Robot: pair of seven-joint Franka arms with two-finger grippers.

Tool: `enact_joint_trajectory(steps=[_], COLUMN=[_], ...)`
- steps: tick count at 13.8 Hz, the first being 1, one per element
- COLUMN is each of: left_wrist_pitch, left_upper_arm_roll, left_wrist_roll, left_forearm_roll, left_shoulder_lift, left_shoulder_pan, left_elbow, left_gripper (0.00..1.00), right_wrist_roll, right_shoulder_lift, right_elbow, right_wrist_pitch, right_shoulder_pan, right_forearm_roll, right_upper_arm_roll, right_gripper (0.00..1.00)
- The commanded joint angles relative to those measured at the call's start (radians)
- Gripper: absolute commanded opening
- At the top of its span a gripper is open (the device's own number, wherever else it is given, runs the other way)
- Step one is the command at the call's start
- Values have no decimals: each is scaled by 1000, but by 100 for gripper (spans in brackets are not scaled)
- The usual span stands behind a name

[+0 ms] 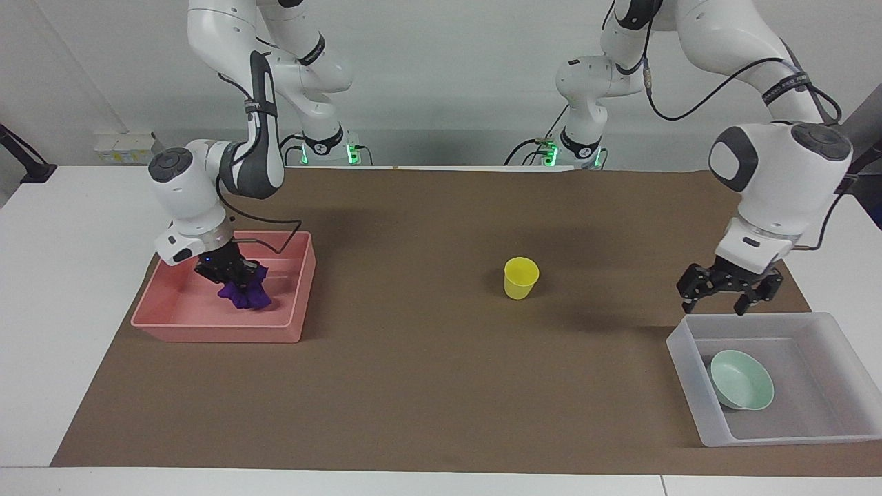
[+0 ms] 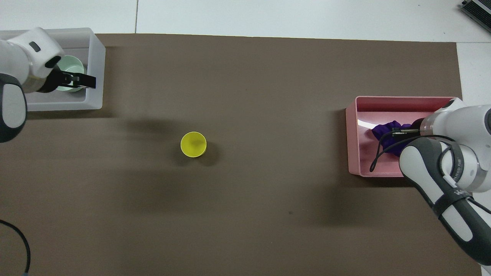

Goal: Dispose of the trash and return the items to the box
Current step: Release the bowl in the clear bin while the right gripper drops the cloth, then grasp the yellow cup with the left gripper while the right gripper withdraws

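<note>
The purple cloth (image 1: 246,295) lies low in the pink bin (image 1: 207,331), and my right gripper (image 1: 234,279) is shut on it. In the overhead view the purple cloth (image 2: 383,132) shows beside the right gripper (image 2: 399,131) in the pink bin (image 2: 383,100). The mint-green bowl (image 1: 742,379) sits free in the translucent box (image 1: 716,430). My left gripper (image 1: 723,297) is open and empty, raised over the box's rim on the mid-table side. In the overhead view the left gripper (image 2: 86,80) partly covers the bowl (image 2: 73,69) in the box (image 2: 98,57). The yellow cup (image 1: 521,277) stands upright mid-table, also seen from overhead (image 2: 193,144).
A brown mat (image 1: 413,386) covers the table. The pink bin is at the right arm's end and the translucent box at the left arm's end. A cable (image 2: 378,161) from the right arm hangs over the pink bin.
</note>
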Motion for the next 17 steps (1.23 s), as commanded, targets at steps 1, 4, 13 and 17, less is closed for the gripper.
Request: enact_joint_trajectory(steps=[1, 4, 13, 17], left_wrist_pitch=[29, 114, 315, 414], left_upper_arm_roll=[15, 15, 14, 15], left_wrist_roll=[-73, -98, -265, -366], left_forearm_roll=[9, 10, 8, 8], left_shoulder_lift=[-85, -126, -146, -86], left_shoulder_pan=[-94, -181, -367, -407], left_elbow=[-144, -271, -479, -488], left_gripper=[100, 100, 100, 48], right_wrist_roll=[-19, -13, 279, 271], right_shoulder_lift=[3, -24, -154, -194], right_elbow=[-13, 10, 133, 332], right_wrist_pitch=[23, 2, -263, -565], right_shoulder_pan=[-25, -11, 116, 118], right_forearm_roll=[-5, -5, -44, -51], right_upper_arm_roll=[12, 11, 26, 26], right_gripper=[92, 100, 100, 100])
